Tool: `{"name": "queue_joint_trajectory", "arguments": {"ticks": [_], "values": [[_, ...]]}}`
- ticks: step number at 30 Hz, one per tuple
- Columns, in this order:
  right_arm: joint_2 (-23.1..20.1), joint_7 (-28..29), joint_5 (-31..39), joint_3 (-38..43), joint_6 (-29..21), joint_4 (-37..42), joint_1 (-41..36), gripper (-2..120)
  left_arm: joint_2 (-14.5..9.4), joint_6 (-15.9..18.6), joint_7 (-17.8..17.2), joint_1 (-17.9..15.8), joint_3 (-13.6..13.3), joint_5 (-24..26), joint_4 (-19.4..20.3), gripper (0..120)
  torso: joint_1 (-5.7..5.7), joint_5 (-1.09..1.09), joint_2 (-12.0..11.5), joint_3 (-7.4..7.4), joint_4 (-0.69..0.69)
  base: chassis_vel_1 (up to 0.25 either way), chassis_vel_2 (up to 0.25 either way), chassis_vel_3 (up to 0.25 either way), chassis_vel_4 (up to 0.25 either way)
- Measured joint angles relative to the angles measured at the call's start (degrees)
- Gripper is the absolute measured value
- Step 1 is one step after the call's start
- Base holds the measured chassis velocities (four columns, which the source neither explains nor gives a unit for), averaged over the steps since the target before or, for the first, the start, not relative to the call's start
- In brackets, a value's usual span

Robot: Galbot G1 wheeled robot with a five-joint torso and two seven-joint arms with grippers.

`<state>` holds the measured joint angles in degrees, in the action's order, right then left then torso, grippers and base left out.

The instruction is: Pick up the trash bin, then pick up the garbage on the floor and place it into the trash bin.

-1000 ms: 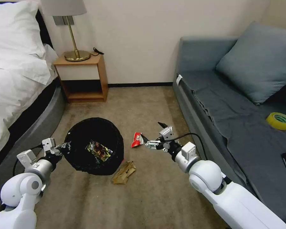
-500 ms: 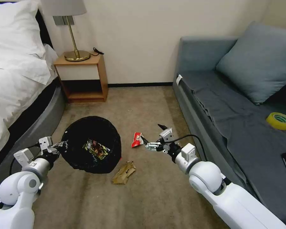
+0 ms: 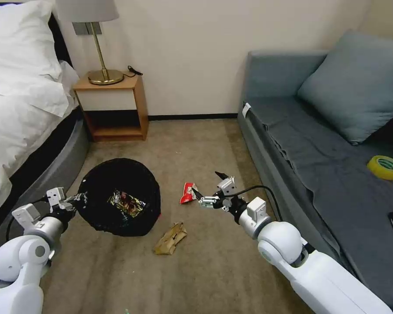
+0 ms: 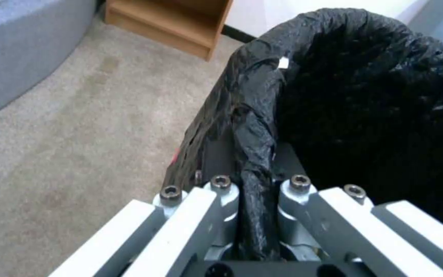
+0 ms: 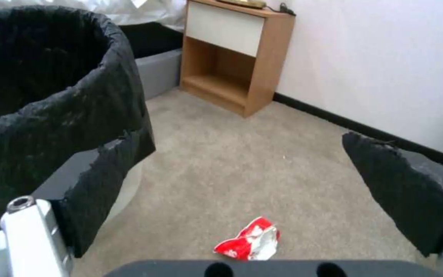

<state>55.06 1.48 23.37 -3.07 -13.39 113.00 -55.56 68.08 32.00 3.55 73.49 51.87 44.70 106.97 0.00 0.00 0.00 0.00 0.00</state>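
My left claw [image 3: 76,201] is clamped on the rim of the trash bin [image 3: 118,197], pinching the crinkled black bag between its fingers [image 4: 221,192]; the bin hangs tilted above the carpet [image 3: 205,270] near the bed [image 3: 22,113]. A gold-brown wrapper [image 3: 125,203] lies inside it. My right claw [image 3: 207,188] hovers well above the floor with its fingers spread wide apart, holding nothing, not yet down at the red-and-white packet [image 3: 187,192], which lies on the carpet between the bin and the sofa [image 3: 318,152]. From my right wrist, that packet [image 5: 250,240] sits between the two padded fingers [image 5: 401,200]. The crumpled tan paper [image 3: 170,238] rests on the carpet nearer to me, below the bin's edge.
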Motion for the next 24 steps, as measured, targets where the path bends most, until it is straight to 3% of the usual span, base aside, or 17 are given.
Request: {"name": "queue_joint_trajectory", "arguments": {"ticks": [24], "values": [[0.81,0.1,0.12,-1.24,-0.14,-1.49,0.82,100,-0.3,-0.2,-0.11,-0.84,0.85,0.4,-0.82,5,0.0,0.0,0.0,0.0,-0.01,-0.018,0.013,0.015,-0.017]]}}
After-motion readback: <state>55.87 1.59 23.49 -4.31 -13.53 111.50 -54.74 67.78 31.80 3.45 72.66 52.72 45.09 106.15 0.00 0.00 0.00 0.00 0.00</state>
